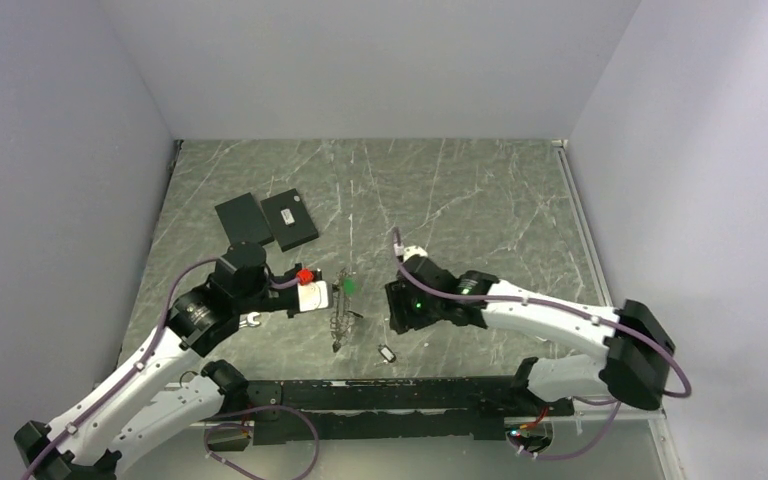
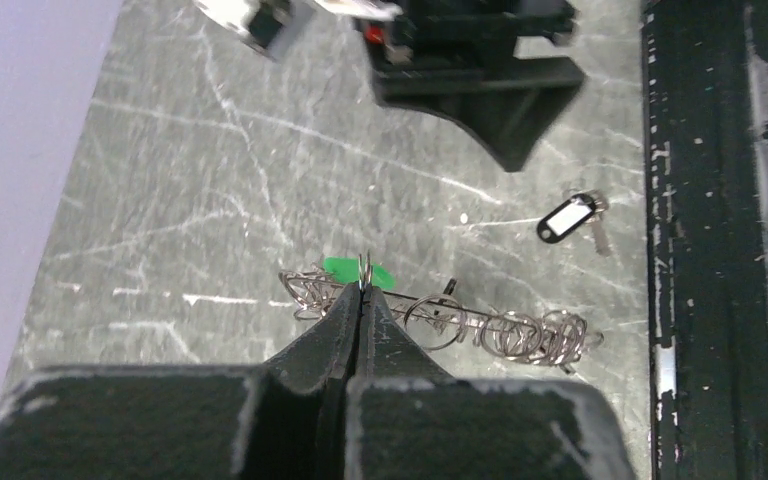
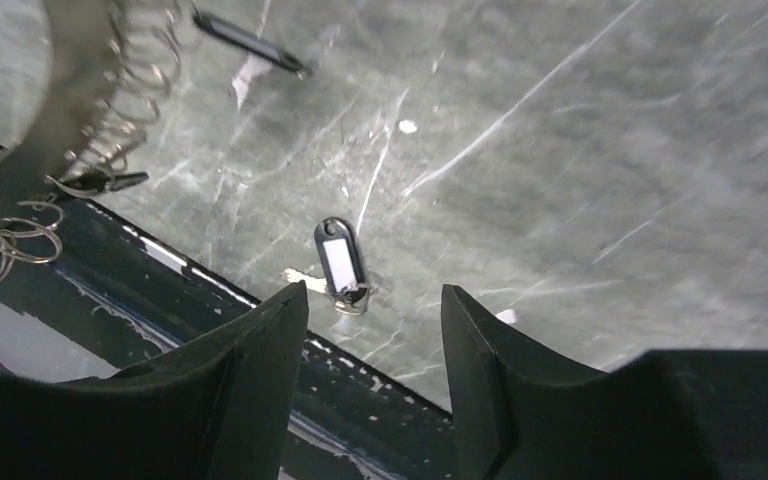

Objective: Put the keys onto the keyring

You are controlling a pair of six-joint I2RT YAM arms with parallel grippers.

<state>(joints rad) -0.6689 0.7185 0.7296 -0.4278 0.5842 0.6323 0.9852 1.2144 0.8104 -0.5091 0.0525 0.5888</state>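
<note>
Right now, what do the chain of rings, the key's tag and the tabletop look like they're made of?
Keyring chain: thin wire loops glinting silver, so probably steel. Key tag: glossy black frame, likely plastic, around a white paper-like label. Table: grey with white veins and scuffs, matte; stone or printed laminate, I cannot tell.

Grey marbled table [image 1: 480,190] between pale walls [image 1: 360,60].

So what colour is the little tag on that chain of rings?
The tag is bright green, clearest in the left wrist view.
</note>
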